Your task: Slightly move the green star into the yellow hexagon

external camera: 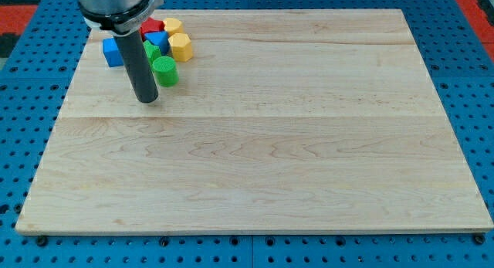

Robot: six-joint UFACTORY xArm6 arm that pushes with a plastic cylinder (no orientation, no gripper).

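Bare of any jaws, my tip rests beside the green cylinder. Pushing blind risks scattering the cluster, since the rod partly hides the green star

A single camera looks down at an angle from above the near edge of the wooden table, close enough that it nearly fills the view.

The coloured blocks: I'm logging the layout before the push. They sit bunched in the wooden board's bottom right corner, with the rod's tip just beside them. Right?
Not quite. The camera view shows the coloured blocks, including the yellow hexagon block and a green block, bunched in the top left corner of the wooden board, not the bottom right. My tip is just beside them, as you said.
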